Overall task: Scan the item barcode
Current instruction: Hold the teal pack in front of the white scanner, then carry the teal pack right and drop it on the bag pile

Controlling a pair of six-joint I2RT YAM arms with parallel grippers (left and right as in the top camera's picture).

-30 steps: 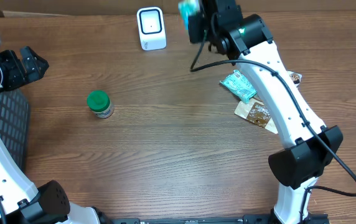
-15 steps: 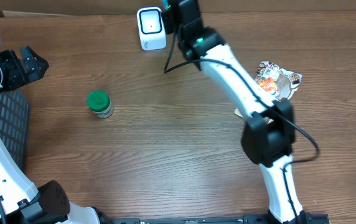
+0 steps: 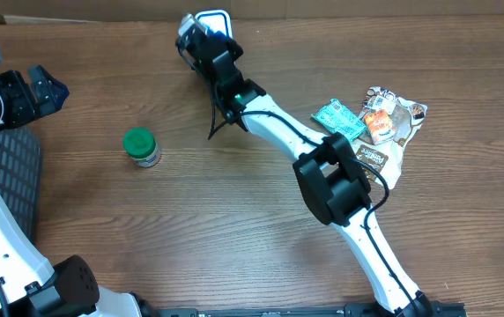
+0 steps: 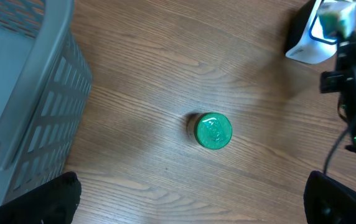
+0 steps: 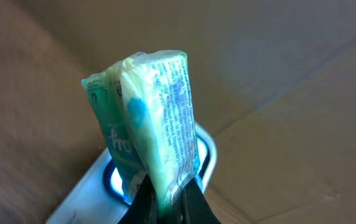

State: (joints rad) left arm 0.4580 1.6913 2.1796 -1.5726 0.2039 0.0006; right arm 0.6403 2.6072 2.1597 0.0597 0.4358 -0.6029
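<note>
place: mock shop checkout set up on a test bench | proof: white barcode scanner (image 4: 304, 52) stands at the back of my wood-grain table (image 3: 234, 229) | goods: pile of snack packets (image 3: 371, 123), green-lidded jar (image 3: 140, 146) | at my left: grey mesh basket (image 4: 22, 93) | backdrop: plain cardboard wall (image 5: 302, 93), no shelves or shoppers' fittings

A green-lidded jar (image 4: 213, 130) stands on the table (image 4: 165, 74) between grey basket (image 4: 35, 118) and scanner (image 4: 302, 53).
</note>
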